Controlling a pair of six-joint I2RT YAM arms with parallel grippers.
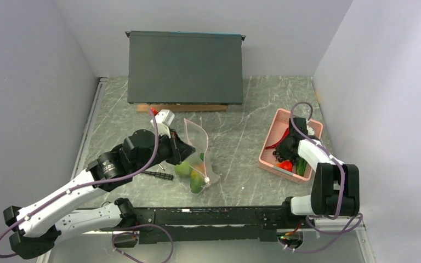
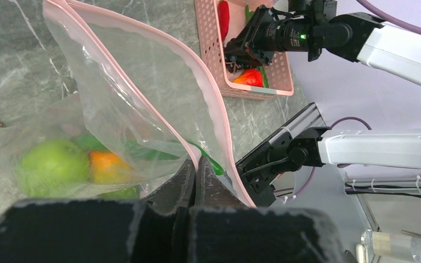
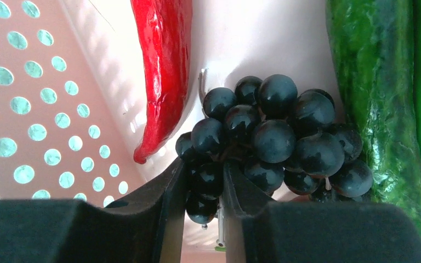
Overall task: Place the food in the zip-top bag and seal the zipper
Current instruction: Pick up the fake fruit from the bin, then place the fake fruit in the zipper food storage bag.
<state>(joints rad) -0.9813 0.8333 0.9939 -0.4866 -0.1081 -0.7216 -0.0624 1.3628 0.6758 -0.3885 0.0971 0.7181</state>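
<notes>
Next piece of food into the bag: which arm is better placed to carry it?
Right. The right tool is down in the pink basket, shut on the dark grape bunch. The left tool is pinching the rim of the bag, holding its mouth open.

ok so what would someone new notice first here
The clear bag stands open mid-table, pinched at its edge by the left fingers, with a green fruit and an orange piece inside. Next, the right fingers are down in the pink basket on the right, closed on dark grapes between a red chili and a cucumber.
</notes>
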